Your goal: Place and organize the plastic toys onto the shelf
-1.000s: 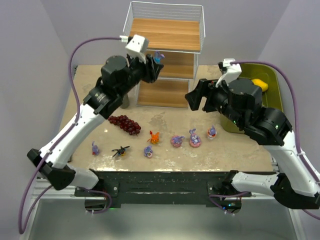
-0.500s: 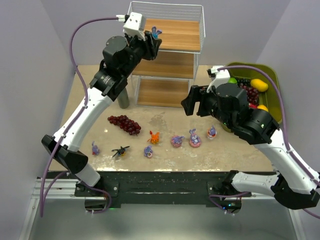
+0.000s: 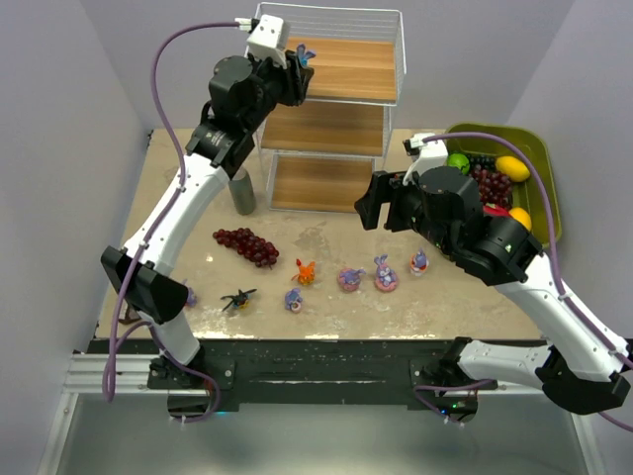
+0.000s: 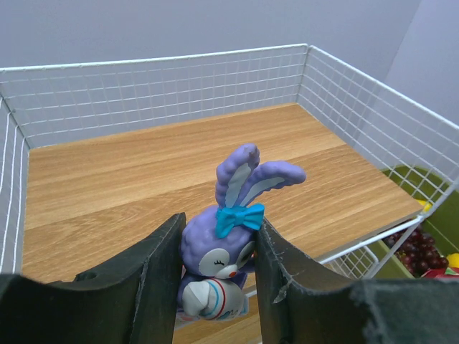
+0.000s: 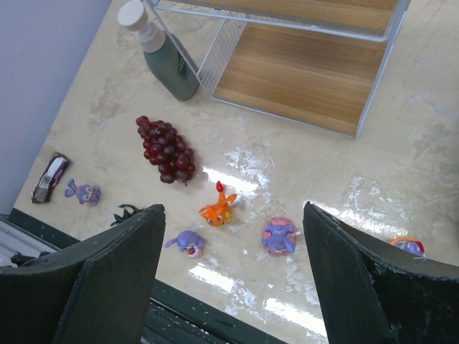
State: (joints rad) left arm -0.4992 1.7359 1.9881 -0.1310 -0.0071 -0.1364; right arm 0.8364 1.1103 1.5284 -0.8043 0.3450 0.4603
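A purple bunny (image 4: 215, 251) is held tight between the two dark fingers of the left gripper (image 4: 218, 233), which is closed part way around its body. The bunny is held up just in front of the top wooden board of the shelf (image 4: 107, 172), near the left edge and not yet inside the white wire walls. Whether it touches the board cannot be told.

The right gripper (image 5: 231, 215) is held wide open with nothing in it, up above the table (image 3: 326, 237). Below it, more toys are spread out on the table: an orange creature (image 5: 216, 208), a small purple toy (image 5: 188, 242) and a purple toy on a pink ring (image 5: 280, 235). A dark red grape bunch (image 5: 163, 150) and a green bottle (image 5: 165, 57) with a white cap are seen by the shelf.

The table is tan and shiny. The walls are pale grey-purple. A green bin (image 3: 539, 168) with fruit is set on the right.

The bunny is made with two long ears, a bright blue bow and a white face.
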